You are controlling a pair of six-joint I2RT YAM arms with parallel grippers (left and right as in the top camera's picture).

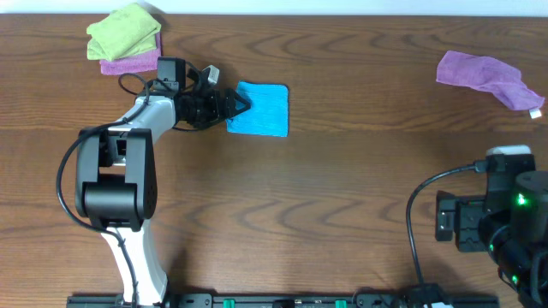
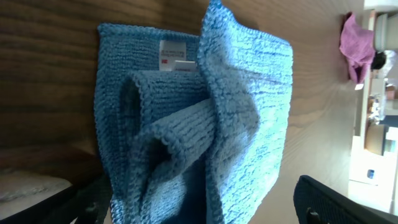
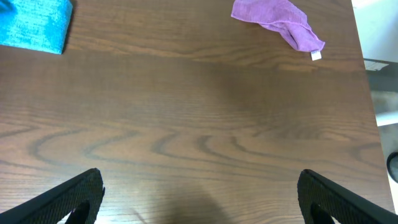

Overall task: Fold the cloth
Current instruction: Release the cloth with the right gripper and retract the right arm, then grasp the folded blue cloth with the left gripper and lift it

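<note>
The cloth (image 3: 34, 25) lies upper left, a purple cloth (image 3: 273, 20) upper right, jaws spread wide.

I'm looking at a dark brown wood-grain table (image 1: 342, 197) that fills nearly every view. A pale strip (image 1: 342, 7) runs beyond the table's far edge. Past its right end are pale, blurred furnishings (image 2: 376, 143). The light is even and the shadows soft.
</note>
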